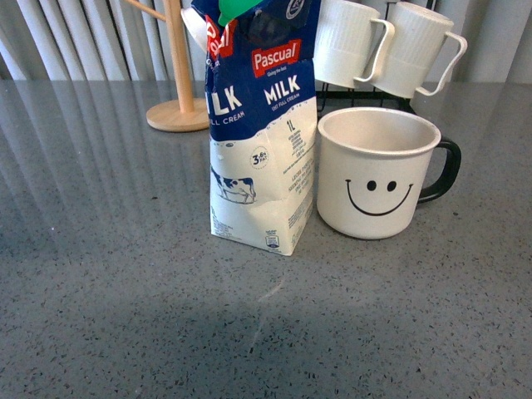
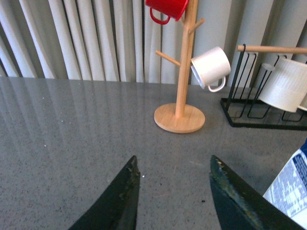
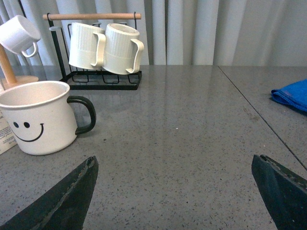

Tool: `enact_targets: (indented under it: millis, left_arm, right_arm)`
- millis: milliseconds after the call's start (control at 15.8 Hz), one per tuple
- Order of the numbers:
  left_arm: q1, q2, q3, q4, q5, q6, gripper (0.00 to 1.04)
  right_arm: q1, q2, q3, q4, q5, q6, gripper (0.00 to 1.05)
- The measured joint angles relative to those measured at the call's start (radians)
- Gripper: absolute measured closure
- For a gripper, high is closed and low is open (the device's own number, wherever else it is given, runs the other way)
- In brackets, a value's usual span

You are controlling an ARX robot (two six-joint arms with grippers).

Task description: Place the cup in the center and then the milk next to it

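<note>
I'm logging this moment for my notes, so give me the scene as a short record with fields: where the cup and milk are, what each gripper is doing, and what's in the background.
cup: smiley mug upright on the grey table, black handle pointing to the robot's right
milk: carton upright, close on the mug's left side; contact cannot be told
left gripper: open, empty, above bare table
right gripper: open wide, empty
background: wooden mug tree with a red mug and small white cup; black rack with two ribbed white mugs
other: blue cloth off to the right
</note>
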Motion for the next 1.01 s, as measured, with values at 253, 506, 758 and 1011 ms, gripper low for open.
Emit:
enact_targets:
  millis: [253,506,758,1011]
  left_arm:
    - [0.162,-0.264,-0.278,0.035,0.168,0.005,1.03]
    - [0.214,-0.309,-0.31,0.014,0.24,0.005,1.03]
    - [0.267,-0.332,-0.326,0.004,0.271,0.005,1.03]
    - [0.274,-0.367,-0.342,-0.011,0.272,0.005,1.03]
  right_arm:
    - [0.0,0.0,0.0,0.0,0.0,0.0,0.07]
    - [0.0,0.0,0.0,0.0,0.0,0.0,0.07]
    - [0.0,0.0,0.0,0.0,0.0,0.0,0.07]
    - [0.0,0.0,0.0,0.0,0.0,0.0,0.07]
